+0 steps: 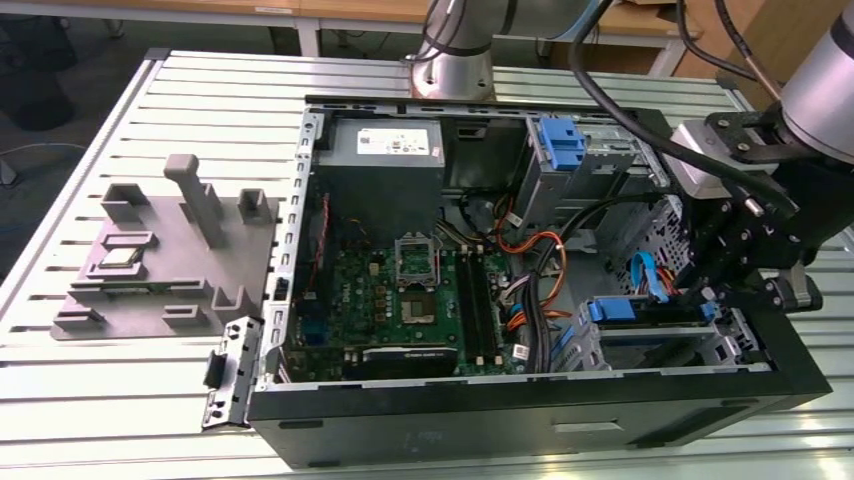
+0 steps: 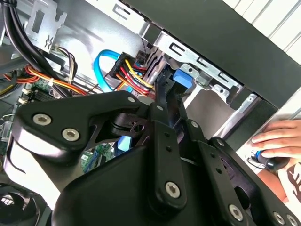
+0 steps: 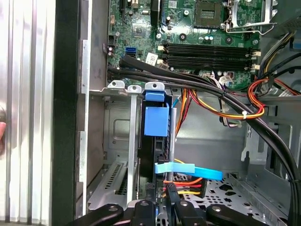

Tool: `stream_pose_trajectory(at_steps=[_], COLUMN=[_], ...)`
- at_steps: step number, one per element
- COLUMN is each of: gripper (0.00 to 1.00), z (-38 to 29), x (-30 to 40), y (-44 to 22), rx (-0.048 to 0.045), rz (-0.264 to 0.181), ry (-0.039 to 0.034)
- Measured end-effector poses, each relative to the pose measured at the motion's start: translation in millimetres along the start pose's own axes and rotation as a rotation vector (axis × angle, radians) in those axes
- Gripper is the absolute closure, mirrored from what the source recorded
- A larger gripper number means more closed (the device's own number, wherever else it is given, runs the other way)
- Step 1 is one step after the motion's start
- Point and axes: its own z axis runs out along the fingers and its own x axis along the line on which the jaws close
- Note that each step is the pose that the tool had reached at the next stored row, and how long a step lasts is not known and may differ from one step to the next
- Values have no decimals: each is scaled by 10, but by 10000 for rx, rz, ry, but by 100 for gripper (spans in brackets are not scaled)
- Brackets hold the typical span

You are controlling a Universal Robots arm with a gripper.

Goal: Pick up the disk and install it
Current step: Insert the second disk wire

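On the slatted metal table, the black gripper is part open at the end of the blue-framed dark disk edge-on in the open computer case; nearby cables could snag it.

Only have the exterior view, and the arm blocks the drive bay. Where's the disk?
Observer: In the first wrist view, the disk stands on edge in the metal bay, directly ahead of the gripper.
Operator: Anything near it?
Observer: A flat blue cable runs sideways from the disk's edge, close to the gripper.
Operator: Anyone nearby?
Observer: In the second wrist view, a person's hand rests just outside the black case wall.
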Motion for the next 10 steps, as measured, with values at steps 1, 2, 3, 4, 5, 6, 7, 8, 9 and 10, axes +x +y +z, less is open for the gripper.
stream_pose_trajectory(at_steps=[1, 2, 3, 4, 5, 6, 7, 8, 9, 10], gripper=[76, 76, 76, 76, 76, 76, 76, 76, 76, 76], z=[-10, -19, -19, -19, -17, -15, -13, -9, -5, -3], x=[0, 0, 0, 0, 0, -1, -4, -6, -6, -6], y=[-1, -2, -2, -3, -2, -3, -2, -2, -2, -2], rx=[-1, -1, -1, -1, 1, 3, 6, 8, 10, 11], rz=[-1, 0, 0, 1, 3, 6, 8, 11, 13, 15], ry=[-2, -1, -6, -14, -55, -107, -149, -199, -245, -277])
